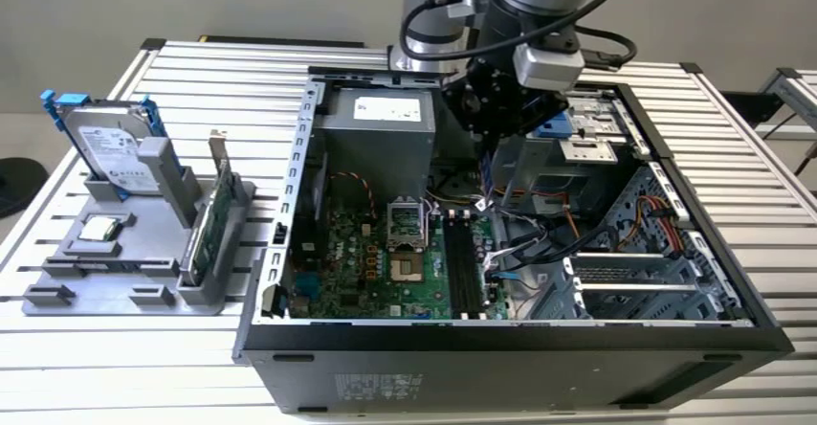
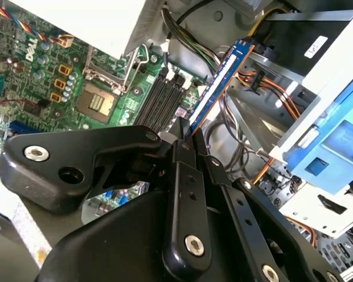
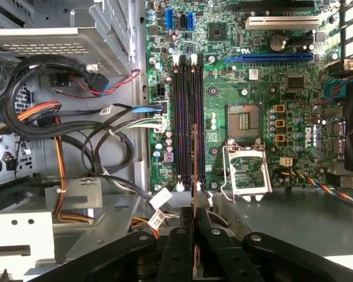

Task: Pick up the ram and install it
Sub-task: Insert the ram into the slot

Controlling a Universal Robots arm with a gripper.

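Note:
The ram [image 2: 219, 82] is a long thin stick with a blue face and a pale label. My gripper [image 2: 185, 134] is shut on one end of it. In the exterior view the ram [image 1: 489, 174] hangs upright below the gripper [image 1: 492, 136], inside the open computer case, above the motherboard's upper right part. In the first wrist view the ram [image 3: 195, 176] appears edge-on, rising from the gripper [image 3: 194, 222] and lined up over the black memory slots [image 3: 188, 117]. The slots [image 1: 462, 262] lie lower on the board, apart from the stick.
The case wall [image 1: 291, 205] surrounds the motherboard [image 1: 370, 262]. Cables [image 3: 76, 117] bunch beside the slots, with a power supply [image 1: 377, 128] behind them. A grey stand [image 1: 128, 272] at the exterior view's left holds a hard drive [image 1: 118, 147] and a green card [image 1: 214, 224].

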